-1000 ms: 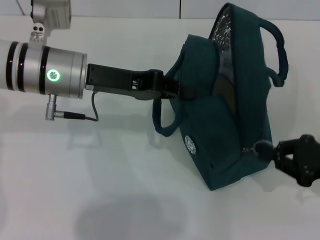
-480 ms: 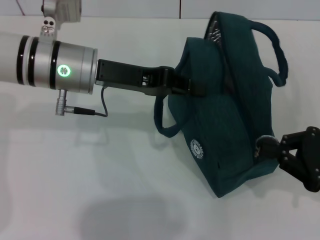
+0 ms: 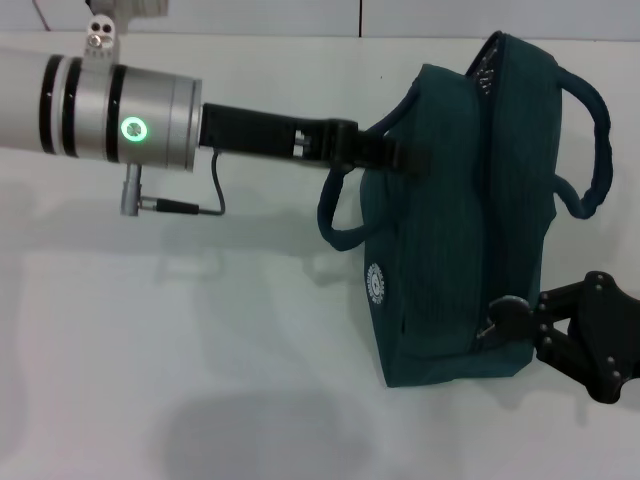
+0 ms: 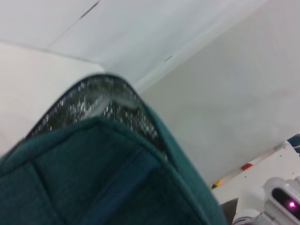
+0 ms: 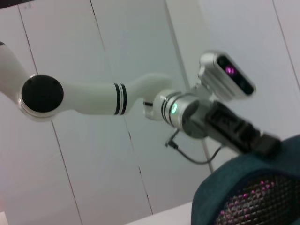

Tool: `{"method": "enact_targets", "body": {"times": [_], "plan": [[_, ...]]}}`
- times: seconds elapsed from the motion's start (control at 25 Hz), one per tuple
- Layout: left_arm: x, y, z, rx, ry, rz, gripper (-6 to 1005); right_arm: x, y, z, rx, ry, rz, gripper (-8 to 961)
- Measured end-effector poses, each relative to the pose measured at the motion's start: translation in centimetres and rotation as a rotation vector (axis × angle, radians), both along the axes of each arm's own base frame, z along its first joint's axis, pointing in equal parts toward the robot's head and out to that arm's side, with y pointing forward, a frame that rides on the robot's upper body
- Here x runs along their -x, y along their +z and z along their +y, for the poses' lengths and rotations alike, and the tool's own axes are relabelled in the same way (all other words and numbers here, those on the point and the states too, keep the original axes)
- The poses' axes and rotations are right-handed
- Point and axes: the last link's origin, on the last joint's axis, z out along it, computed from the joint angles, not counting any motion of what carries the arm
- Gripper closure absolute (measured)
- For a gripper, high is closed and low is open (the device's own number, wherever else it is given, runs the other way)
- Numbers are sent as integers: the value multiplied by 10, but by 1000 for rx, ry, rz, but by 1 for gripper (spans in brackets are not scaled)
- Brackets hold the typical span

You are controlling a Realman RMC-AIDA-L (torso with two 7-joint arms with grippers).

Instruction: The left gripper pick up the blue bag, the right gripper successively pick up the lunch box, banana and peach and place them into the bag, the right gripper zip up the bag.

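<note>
The blue bag (image 3: 450, 230) stands upright on the white table, its top seam almost closed, with only a sliver of foil lining (image 3: 487, 62) showing. My left gripper (image 3: 395, 158) is shut on the bag's upper edge beside a loop handle (image 3: 335, 215). At the bag's lower right end, my right gripper (image 3: 522, 322) is shut on the zipper pull (image 3: 503, 313). In the left wrist view the bag (image 4: 93, 178) fills the lower left, and its foil lining (image 4: 89, 105) shows. The right wrist view shows the bag (image 5: 229, 187) and the left gripper (image 5: 262, 143). Lunch box, banana and peach are hidden.
The white table (image 3: 150, 350) spreads left of and in front of the bag. A white wall runs behind it. A second loop handle (image 3: 595, 150) sticks out on the bag's far right side.
The left arm has carried the bag's top rightward and the bag now stands straighter. Its wide foil opening has narrowed to a sliver. The right gripper has stayed on the zipper pull at the bag's lower right end.
</note>
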Motion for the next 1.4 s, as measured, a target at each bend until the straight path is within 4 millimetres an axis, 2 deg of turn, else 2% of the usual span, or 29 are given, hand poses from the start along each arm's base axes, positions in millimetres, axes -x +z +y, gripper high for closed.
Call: {"method": "enact_targets", "body": {"times": [0.08,0.28,0.36,0.48,0.64,0.84,0.96,1.16,1.4], "plan": [[-1,4,2,-30,-22,-16,898,0,-2,0,4,-6,-1,939],[9,29,12,-154,-17,-79,665,1,-3,1,11,-1,-1,941],[20,40,9,-202,-14,-114,625,4,-3,3,12,7,4,941],[38,53,-7,-255,-36,-186,565,10,-1,5,21,36,21,941],[68,61,-43,-341,-80,-281,506,20,7,9,12,83,69,940],[101,43,-89,-448,-114,-299,511,30,15,22,-50,101,105,940],[114,26,-107,-491,-118,-309,515,34,15,30,-81,95,103,940],[122,1,-124,-544,-144,-305,523,41,15,46,-137,63,119,939],[122,-32,-126,-590,-125,-263,532,55,11,57,-146,73,151,940]]}}
